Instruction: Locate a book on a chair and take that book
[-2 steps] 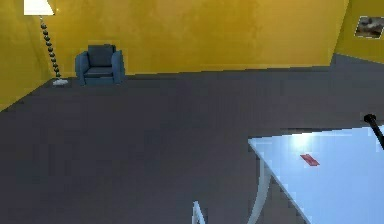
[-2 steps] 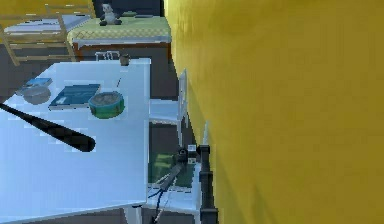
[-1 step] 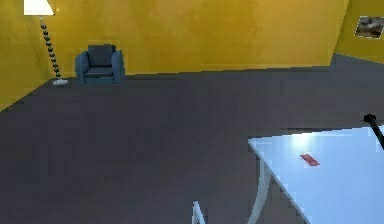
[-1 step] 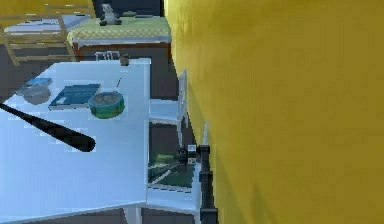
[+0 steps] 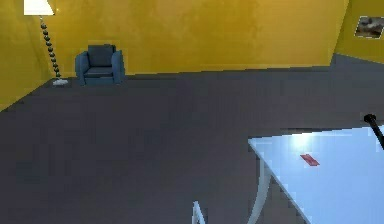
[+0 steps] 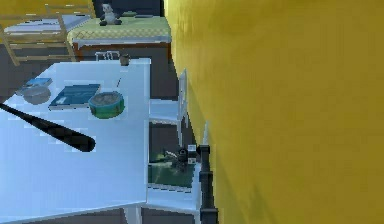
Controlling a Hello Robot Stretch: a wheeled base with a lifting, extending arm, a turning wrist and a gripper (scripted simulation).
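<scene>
A white chair [image 6: 176, 196] stands at the table's near right side, and a flat dark green thing [image 6: 170, 174] lies on its seat. My arm [image 6: 205, 195] rises from the bottom edge beside the yellow wall. The gripper [image 6: 172, 156] sits over the far part of that green thing. I cannot tell whether it holds anything. A blue-grey book [image 6: 75, 96] lies flat on the white table [image 6: 70, 175]. In the forward view a blue armchair [image 5: 101, 64] stands against the far yellow wall, with nothing that I can make out on its seat.
A black bat [image 6: 50, 128], a green bowl [image 6: 106, 104], a grey bowl [image 6: 33, 94] and a cup [image 6: 124, 60] are on the table. A second white chair [image 6: 168, 108] stands farther along, with beds [image 6: 120, 32] beyond. A floor lamp [image 5: 46, 40] stands by the armchair. A wide dark floor [image 5: 150, 130] lies ahead.
</scene>
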